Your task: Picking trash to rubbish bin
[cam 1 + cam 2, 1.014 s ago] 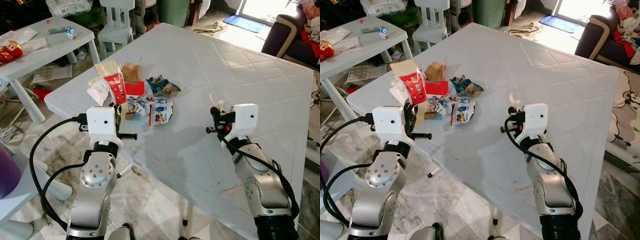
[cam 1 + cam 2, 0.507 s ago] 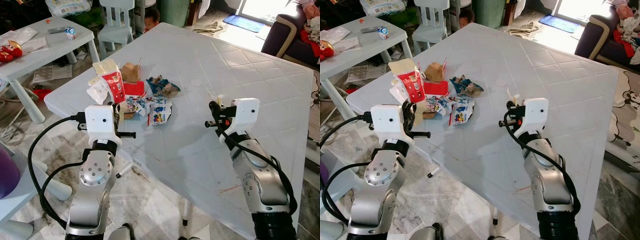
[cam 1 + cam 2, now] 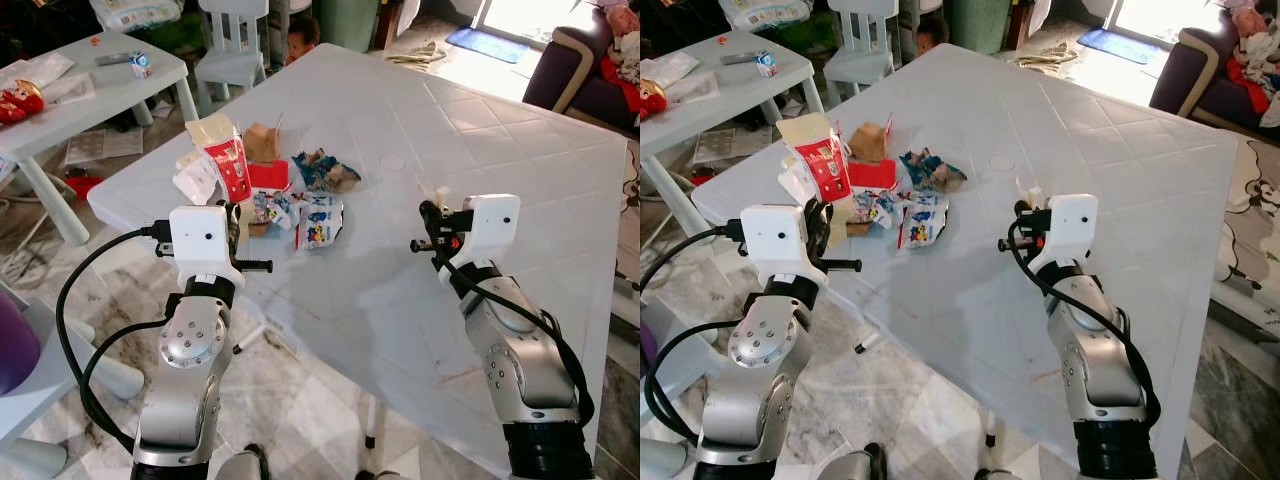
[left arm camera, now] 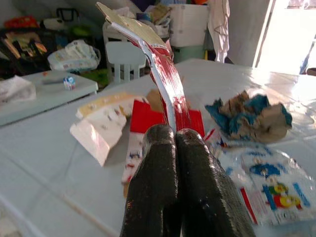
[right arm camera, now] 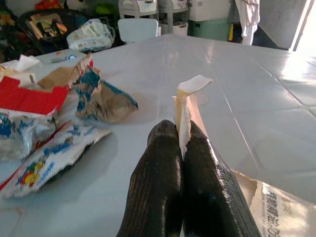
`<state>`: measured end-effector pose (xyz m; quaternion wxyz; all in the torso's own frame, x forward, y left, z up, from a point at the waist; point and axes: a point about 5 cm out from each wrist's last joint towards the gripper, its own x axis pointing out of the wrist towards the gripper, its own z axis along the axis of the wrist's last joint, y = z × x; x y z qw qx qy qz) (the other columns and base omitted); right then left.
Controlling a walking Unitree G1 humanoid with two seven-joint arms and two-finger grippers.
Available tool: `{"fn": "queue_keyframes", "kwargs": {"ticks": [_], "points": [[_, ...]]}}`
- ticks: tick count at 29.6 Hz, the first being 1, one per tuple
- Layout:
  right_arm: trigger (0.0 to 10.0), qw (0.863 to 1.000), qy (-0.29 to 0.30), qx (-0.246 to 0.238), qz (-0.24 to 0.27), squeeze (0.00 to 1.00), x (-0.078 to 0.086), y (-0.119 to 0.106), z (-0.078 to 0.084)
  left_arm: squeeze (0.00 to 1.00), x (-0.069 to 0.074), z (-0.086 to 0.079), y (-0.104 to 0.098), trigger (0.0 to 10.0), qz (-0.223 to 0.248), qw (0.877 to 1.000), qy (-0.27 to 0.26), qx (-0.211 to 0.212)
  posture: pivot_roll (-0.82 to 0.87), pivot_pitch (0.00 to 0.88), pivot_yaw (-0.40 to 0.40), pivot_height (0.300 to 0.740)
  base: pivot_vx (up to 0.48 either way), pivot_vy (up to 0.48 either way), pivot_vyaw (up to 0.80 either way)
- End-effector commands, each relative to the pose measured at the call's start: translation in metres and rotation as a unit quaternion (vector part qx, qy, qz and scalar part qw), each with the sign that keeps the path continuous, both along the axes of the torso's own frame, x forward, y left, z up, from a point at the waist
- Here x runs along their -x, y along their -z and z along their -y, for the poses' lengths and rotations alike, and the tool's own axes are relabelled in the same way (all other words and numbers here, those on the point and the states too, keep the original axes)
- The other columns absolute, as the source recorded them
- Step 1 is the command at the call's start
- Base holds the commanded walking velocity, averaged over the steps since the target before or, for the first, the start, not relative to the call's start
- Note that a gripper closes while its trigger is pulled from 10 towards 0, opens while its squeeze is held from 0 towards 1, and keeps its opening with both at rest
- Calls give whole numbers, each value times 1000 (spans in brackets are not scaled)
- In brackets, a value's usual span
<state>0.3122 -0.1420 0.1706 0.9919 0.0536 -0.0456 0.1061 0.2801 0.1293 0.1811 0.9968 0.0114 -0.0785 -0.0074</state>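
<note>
1. The left gripper (image 4: 177,136) hovers over the near edge of the white table (image 3: 500,140), fingers pinching a flattened red carton (image 4: 165,81) that sticks up from its tips.
2. The right gripper (image 5: 178,133) pinches a pale paper scrap (image 5: 187,98).
3. The trash pile (image 3: 300,195) lies just beyond the left gripper, well apart from the right.

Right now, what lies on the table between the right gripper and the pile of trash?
Nothing: in the left eye view, only bare white table lies between the right gripper and the pile of trash.
</note>
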Motion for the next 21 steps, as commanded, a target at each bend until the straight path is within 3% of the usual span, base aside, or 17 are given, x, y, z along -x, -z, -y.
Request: {"fn": "queue_keyframes", "kwargs": {"ticks": [1,21], "points": [[0,1000,9,-3,1,0,-1,-3,6,0,-1,1,2,0,-7,1000,1,1,88,126,-74,740,-274,0,0],[0,1000,17,-6,6,0,-4,-6,9,0,-5,2,1,0,-9,1000,5,4,88,108,-64,740,-283,0,0]]}}
